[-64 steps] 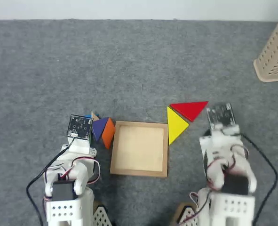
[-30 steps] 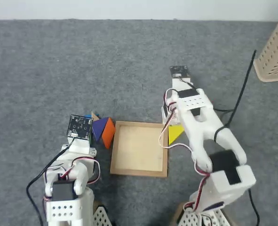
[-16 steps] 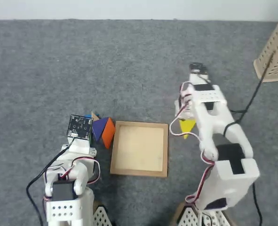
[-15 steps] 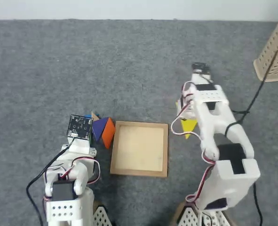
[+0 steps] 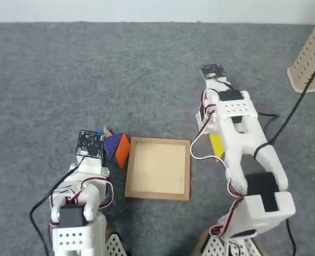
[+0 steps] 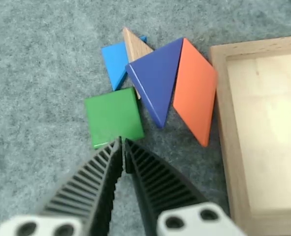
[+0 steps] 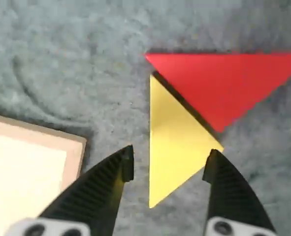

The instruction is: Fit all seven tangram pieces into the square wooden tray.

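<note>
The square wooden tray lies between the arms with nothing in it. Left of it cluster an orange parallelogram, an indigo triangle, a tan triangle, a light blue triangle and a green square. My left gripper is shut and empty, its tips at the green square's near edge. The right arm stretches over the pieces right of the tray. My right gripper is open, straddling the yellow triangle, which touches the red triangle.
A perforated beige container stands at the far right edge of the grey carpeted table. The tray's corner lies close beside my right gripper's finger. Cables trail from both arms near the front.
The right arm has swung out from its folded pose to above the yellow and red triangles. The yellow triangle now lies a little farther right of the tray. The left arm has not moved.
</note>
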Robot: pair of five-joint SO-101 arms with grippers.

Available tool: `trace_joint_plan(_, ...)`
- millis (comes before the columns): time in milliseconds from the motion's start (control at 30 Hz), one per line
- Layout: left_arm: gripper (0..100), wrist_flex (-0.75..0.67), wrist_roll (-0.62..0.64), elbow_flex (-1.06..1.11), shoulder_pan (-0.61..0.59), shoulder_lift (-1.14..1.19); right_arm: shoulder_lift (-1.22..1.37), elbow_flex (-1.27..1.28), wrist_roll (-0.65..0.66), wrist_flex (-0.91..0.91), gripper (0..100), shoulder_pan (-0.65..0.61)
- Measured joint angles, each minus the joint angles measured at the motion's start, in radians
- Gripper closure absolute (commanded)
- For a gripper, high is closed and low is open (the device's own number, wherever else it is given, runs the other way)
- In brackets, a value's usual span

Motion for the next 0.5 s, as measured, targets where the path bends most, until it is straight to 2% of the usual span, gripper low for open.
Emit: trace_joint_plan(500,99,0.000,0.000,0.000,0.000,0.000,0.112,0.018,0.032,-0.063,75.7,0.075)
